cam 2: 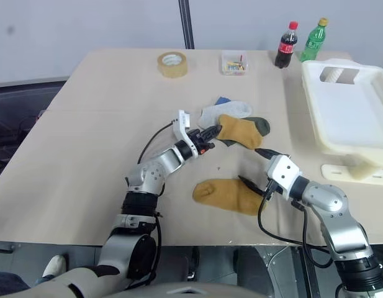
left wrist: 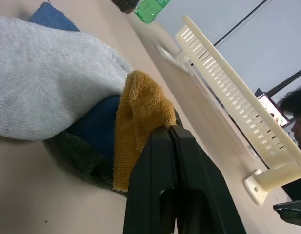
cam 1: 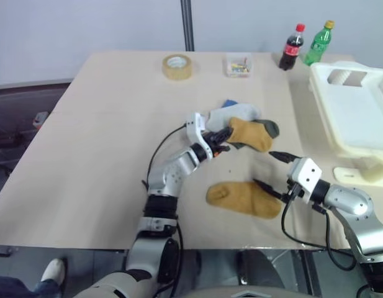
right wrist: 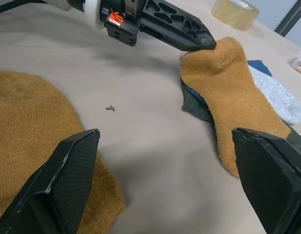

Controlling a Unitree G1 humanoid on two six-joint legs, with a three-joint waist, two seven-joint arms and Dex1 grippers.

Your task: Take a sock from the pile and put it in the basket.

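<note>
Nearest, a lone mustard sock point(cam 1: 244, 198) flat on the surface point(cam 1: 92, 161), just beside the right tool point(cam 1: 269, 169), whose black fingers stand spread wide with nothing between them. Further on, the left tool point(cam 2: 211, 133) pinched shut on the cuff edge of a second mustard sock point(cam 2: 239, 131), the top one of the pile point(cam 2: 236, 121). Thin hold, judging by the left wrist view: only a fold of knit caught at the fingertips, so likely to slip free on the lift. Also at risk of dragging the grey-white sock point(left wrist: 48, 92), the blue sock point(left wrist: 94, 127) and the dark green sock point(left wrist: 79, 156) along, since all lie pressed against or under the held one. Long carry ahead as well: pile near mid-surface, basket point(cam 1: 355, 133) well apart at the robot's right edge, so a dangling toe could catch the thick rim and leave the sock draped over it, not inside. Nothing to be seen in the cream-white basket as far as its floor shows. Farthest back, a small clear box point(cam 1: 239, 66) with coloured bits in it, between a tape roll point(cam 1: 177, 66) and two bottles, cola point(cam 1: 292, 47) and green point(cam 1: 318, 43).
</note>
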